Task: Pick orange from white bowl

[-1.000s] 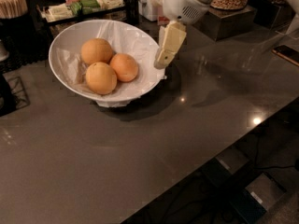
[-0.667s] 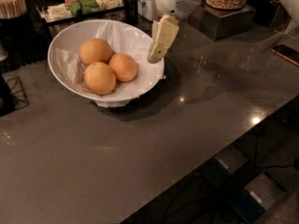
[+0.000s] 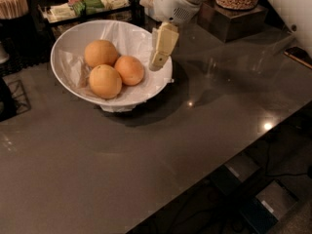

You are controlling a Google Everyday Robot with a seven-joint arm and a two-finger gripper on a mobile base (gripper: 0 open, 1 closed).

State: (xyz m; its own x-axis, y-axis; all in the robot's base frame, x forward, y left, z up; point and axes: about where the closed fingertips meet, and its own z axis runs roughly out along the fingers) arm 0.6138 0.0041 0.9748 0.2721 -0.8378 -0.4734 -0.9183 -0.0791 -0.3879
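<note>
A dark, glossy countertop (image 3: 146,169) fills the view, with small light glints (image 3: 267,126) at 4 o'clock. At 11 o'clock stand a tray of packets (image 3: 87,6) and a bundle of wooden sticks (image 3: 13,3), and at 1 o'clock a dark box (image 3: 229,21). The gripper (image 3: 158,60) hangs at 12 o'clock, and cables and boxes (image 3: 273,199) lie on the floor at 5 o'clock.

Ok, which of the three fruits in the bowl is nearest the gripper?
The redder orange on the pile's right side, beside the gripper above the white bowl's right rim; both paler fruits lie farther left.
</note>
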